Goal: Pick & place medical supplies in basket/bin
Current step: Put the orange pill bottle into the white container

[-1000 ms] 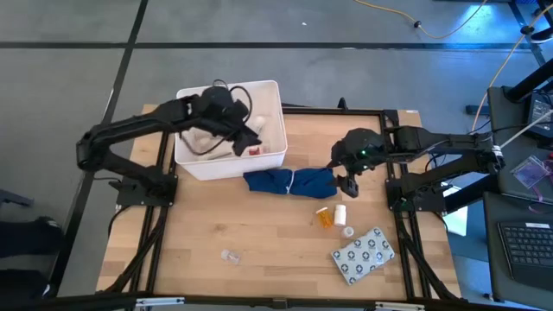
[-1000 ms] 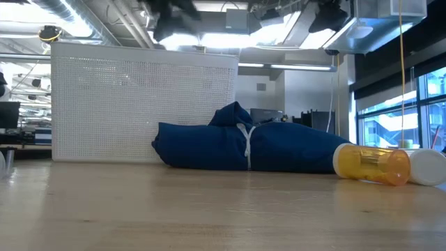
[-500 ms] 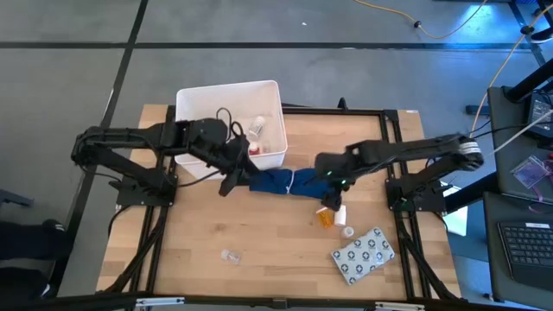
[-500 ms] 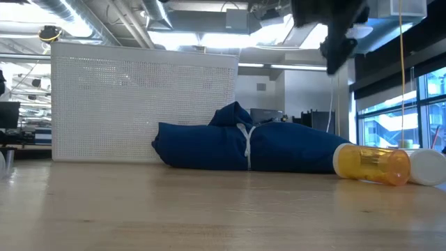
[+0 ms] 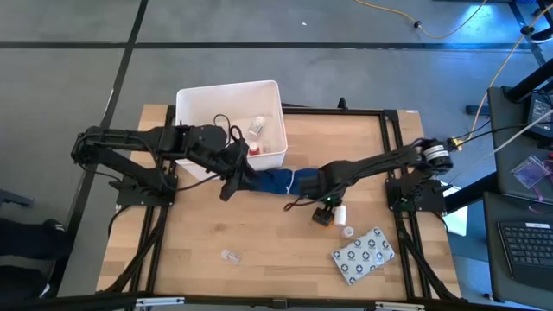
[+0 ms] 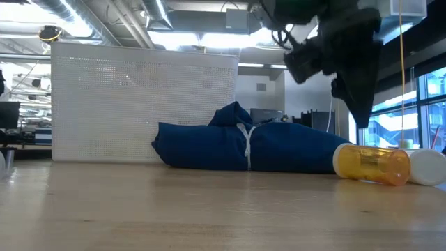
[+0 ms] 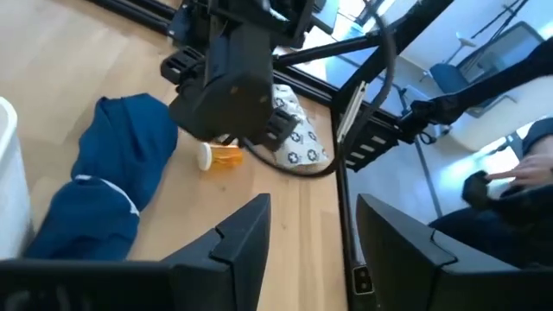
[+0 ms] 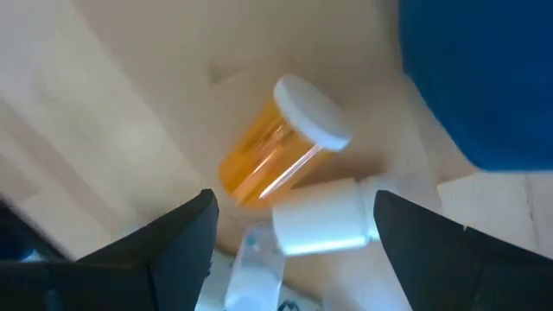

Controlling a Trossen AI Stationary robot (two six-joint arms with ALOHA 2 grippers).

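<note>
The right gripper [image 8: 289, 229] hangs with its fingers spread wide, holding nothing, just above the orange pill bottle [image 8: 281, 142], which lies on its side beside a white vial [image 8: 324, 225] right of the bench's middle. The left gripper [image 7: 307, 233], parted and empty, hovers beside the dark blue cloth [image 5: 285, 182], just in front of the white tub [image 5: 197, 161] at the bench's far edge. The blister pack [image 5: 363, 255] lies toward the near right corner, a clear vial [image 5: 229, 256] toward the near edge.

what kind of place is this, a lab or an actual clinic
Most likely a robotics lab or workshop in an open office space, not a clinic. Two dark arms are mounted on a framed wooden table, cables trail across the grey floor, and the low view shows exposed ceiling ducts and large windows.
</note>
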